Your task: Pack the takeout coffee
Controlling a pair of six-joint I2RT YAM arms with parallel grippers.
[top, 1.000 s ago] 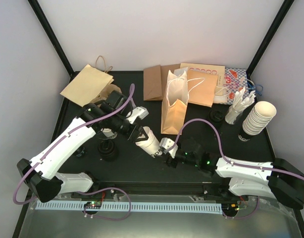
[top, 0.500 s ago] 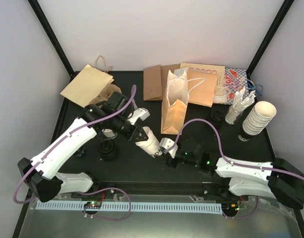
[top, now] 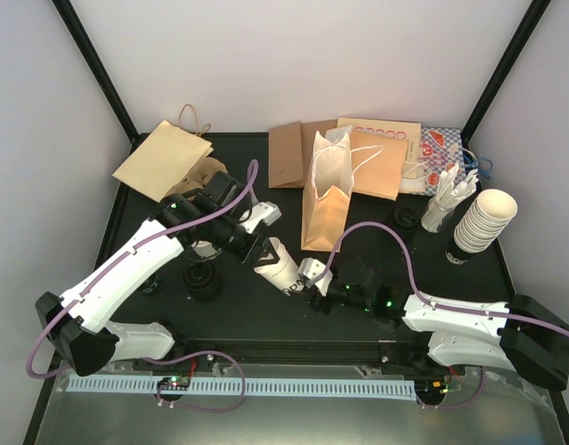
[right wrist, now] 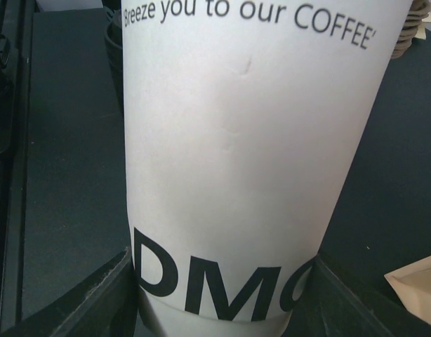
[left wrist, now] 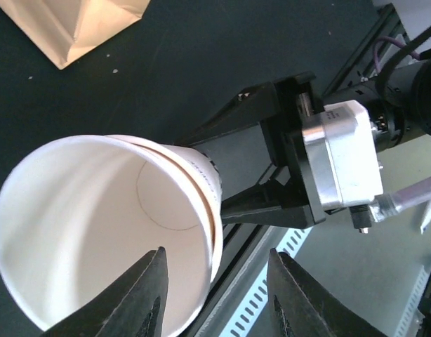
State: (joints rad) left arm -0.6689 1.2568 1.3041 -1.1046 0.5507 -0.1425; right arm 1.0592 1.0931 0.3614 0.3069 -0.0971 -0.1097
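Between the two dark fingers of the right tool (right wrist: pixel 222 309) sits the base of a nested pair of white lidless paper cups (right wrist: pixel 250 140) printed with black lettering. The fingers press against both of its sides, so this tool is clamped on the pair. The cups lie tilted over the middle of the black surface (top: pixel 433 269), mouth toward the left arm and base toward the right arm; whether they touch the surface cannot be told. They are just in front of an upright tan paper bag with cord handles (top: pixel 326 199). At the mouth, the left tool (left wrist: pixel 217 256) straddles the rim, one finger (left wrist: pixel 142 302) over the open inside and the other outside the wall. The gap between them is plainly wider than the paper, so its jaws stand apart and pinch nothing. The left wrist view shows two rims, the inner cup standing slightly proud of the outer. Farther out, a small black round object (top: pixel 203 281) rests near the left arm and another small black round piece (top: pixel 404 218) lies right of the bag. A leaning stack of cream cups (top: pixel 484 221) stands at the right edge. Flat brown paper bags (top: pixel 284 153) lie along the back.
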